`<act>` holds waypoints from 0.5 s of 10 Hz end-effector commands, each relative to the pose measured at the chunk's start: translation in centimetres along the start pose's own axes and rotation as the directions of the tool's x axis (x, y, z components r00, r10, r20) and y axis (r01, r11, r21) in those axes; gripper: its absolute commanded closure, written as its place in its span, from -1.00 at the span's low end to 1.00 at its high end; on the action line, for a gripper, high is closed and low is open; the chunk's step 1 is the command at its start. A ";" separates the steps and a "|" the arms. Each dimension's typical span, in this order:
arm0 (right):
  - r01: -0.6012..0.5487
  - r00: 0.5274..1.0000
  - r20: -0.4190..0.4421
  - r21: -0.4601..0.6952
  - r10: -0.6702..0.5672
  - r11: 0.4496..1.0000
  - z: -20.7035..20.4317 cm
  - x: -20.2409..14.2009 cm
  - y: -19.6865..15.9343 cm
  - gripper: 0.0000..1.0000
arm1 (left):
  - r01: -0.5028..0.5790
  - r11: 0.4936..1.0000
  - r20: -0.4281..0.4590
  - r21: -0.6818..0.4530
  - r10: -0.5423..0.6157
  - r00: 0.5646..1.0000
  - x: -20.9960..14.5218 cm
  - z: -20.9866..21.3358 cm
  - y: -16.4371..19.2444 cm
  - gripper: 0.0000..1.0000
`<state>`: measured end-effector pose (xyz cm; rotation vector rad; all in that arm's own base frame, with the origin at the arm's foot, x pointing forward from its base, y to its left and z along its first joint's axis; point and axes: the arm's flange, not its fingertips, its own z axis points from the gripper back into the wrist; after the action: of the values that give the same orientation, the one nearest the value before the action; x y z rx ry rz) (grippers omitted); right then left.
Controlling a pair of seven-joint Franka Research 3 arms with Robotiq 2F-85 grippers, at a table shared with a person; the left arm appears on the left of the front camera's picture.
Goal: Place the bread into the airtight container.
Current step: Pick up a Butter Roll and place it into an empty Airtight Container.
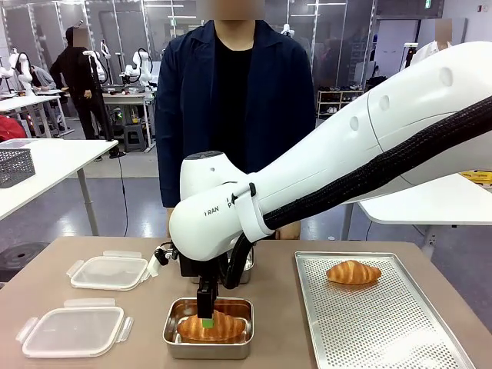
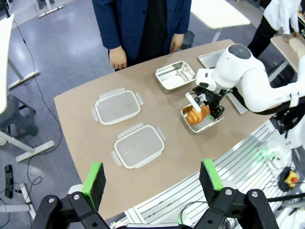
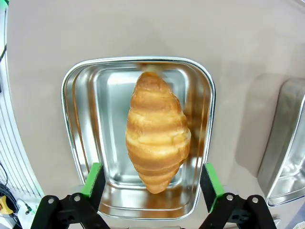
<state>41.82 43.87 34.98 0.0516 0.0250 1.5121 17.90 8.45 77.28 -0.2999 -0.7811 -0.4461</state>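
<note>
A golden-brown croissant lies inside a steel airtight container near the table's front edge. My right gripper hangs directly over it, open, green pads on either side of the bread and apart from it. A second croissant rests on the perforated tray to the right. My left gripper is open, high above the table, holding nothing.
A second steel container stands behind the first. Two clear plastic lids lie at the left of the table. A person in a dark jacket stands at the far edge, hands down.
</note>
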 end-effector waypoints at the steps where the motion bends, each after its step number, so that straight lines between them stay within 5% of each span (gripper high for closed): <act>1: 0.000 1.000 -0.002 -0.002 0.000 1.000 0.0 0.1 0.1 -1.00 | 0.009 1.000 0.005 -0.010 -0.009 1.000 0.1 0.2 -0.1 -1.00; 3: 0.019 0.999 -0.038 -0.025 -0.020 1.000 2.1 -1.5 0.3 -1.00 | 0.009 1.000 0.005 -0.010 -0.009 1.000 0.1 0.2 -0.1 -1.00; 5: 0.089 0.996 0.018 -0.059 -0.088 0.994 7.3 -5.0 1.3 -1.00 | 0.009 1.000 0.005 -0.010 -0.009 1.000 0.1 0.2 -0.1 -1.00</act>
<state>42.20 41.37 39.74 0.0171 -0.0042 1.4669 17.91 8.46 77.27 -0.3000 -0.7811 -0.4460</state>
